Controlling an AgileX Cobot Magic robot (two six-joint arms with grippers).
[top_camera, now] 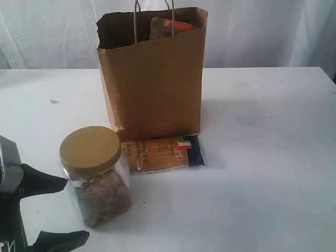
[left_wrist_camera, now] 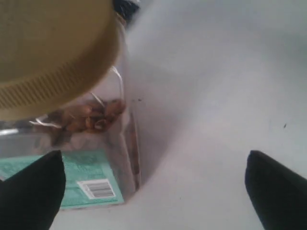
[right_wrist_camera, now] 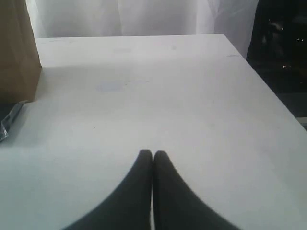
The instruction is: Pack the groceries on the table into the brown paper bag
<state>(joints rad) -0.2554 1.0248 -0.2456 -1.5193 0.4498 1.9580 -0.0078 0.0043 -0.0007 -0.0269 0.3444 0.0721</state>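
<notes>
The brown paper bag [top_camera: 152, 79] stands upright at the back middle of the table [top_camera: 273, 173]. A brown orange-labelled pouch [top_camera: 170, 27] pokes up inside it. In front of the bag lies a flat spaghetti packet [top_camera: 163, 153] with a dark blue end. A clear jar [top_camera: 97, 176] with an olive-yellow lid stands at the front left. My left gripper [top_camera: 76, 210] is open right beside the jar. In the left wrist view the jar [left_wrist_camera: 72, 96] stands by one finger [left_wrist_camera: 33, 189], its side reaching into the gap of the left gripper [left_wrist_camera: 153, 191]; the rest of the gap is bare table. My right gripper [right_wrist_camera: 153, 154] is shut and empty over the table.
In the right wrist view, a corner of the bag [right_wrist_camera: 17, 52] and the tip of the spaghetti packet [right_wrist_camera: 9, 120] show on one side, and the table's edge [right_wrist_camera: 268, 96] drops off to a dark area on the other. White curtains hang behind.
</notes>
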